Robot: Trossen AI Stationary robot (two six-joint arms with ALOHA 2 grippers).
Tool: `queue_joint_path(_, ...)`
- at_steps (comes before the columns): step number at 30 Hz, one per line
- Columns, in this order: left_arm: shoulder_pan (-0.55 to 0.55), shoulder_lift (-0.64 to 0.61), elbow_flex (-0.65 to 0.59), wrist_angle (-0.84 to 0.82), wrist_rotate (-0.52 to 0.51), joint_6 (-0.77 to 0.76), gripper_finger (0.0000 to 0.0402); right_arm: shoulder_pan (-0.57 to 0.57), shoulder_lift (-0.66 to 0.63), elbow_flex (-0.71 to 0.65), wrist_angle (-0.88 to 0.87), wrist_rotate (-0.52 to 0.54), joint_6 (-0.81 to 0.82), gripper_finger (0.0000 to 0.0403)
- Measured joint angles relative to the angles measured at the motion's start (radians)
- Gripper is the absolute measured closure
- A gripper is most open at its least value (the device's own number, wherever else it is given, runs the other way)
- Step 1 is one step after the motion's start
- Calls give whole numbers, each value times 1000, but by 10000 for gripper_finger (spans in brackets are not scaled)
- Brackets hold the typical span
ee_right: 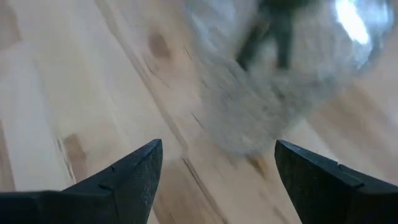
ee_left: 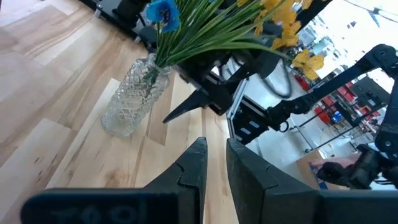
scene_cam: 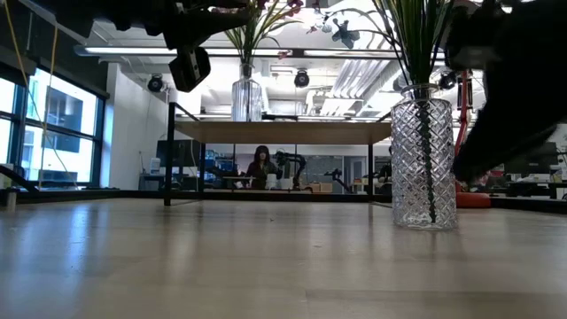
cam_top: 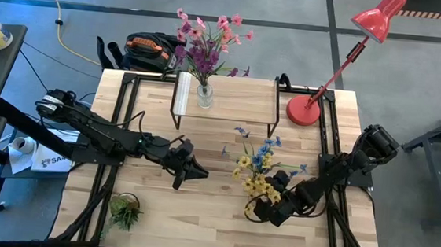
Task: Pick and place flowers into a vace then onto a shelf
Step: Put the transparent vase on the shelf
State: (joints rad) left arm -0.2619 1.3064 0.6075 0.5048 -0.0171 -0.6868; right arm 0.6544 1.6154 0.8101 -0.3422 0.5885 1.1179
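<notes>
Bright, even light fills the room. The cut-glass vase [ee_right: 280,74] is blurred in the right wrist view. Ceiling lights glare in the low view.

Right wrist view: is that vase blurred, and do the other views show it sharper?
Right wrist view: the glass vase is smeared between the open right gripper fingers. Low view: it is crisp, though the arms are backlit silhouettes. Left wrist view: sharp too.

Wood table [cam_top: 214,210] w/ shelf [cam_top: 230,97], red lamp [cam_top: 308,107], glass vase [scene_cam: 423,159], green tuft [cam_top: 125,209].
</notes>
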Motion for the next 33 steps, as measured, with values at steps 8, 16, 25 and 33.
queue_joint_path(8, 0, 0, 0, -14, 1, 0, 307, -9, -1, 1, 48, 102, -120, 102)
queue_joint_path(16, 0, 0, 0, -14, -1, -3, 307, -51, -1, 0, 65, 152, -101, 93)
queue_joint_path(25, 0, 0, 0, -14, -3, -3, 307, -118, 20, 0, 157, 96, -198, 42)
queue_joint_path(33, 0, 0, 0, -45, -5, -3, 307, -150, 28, 0, 159, 99, -203, 38)
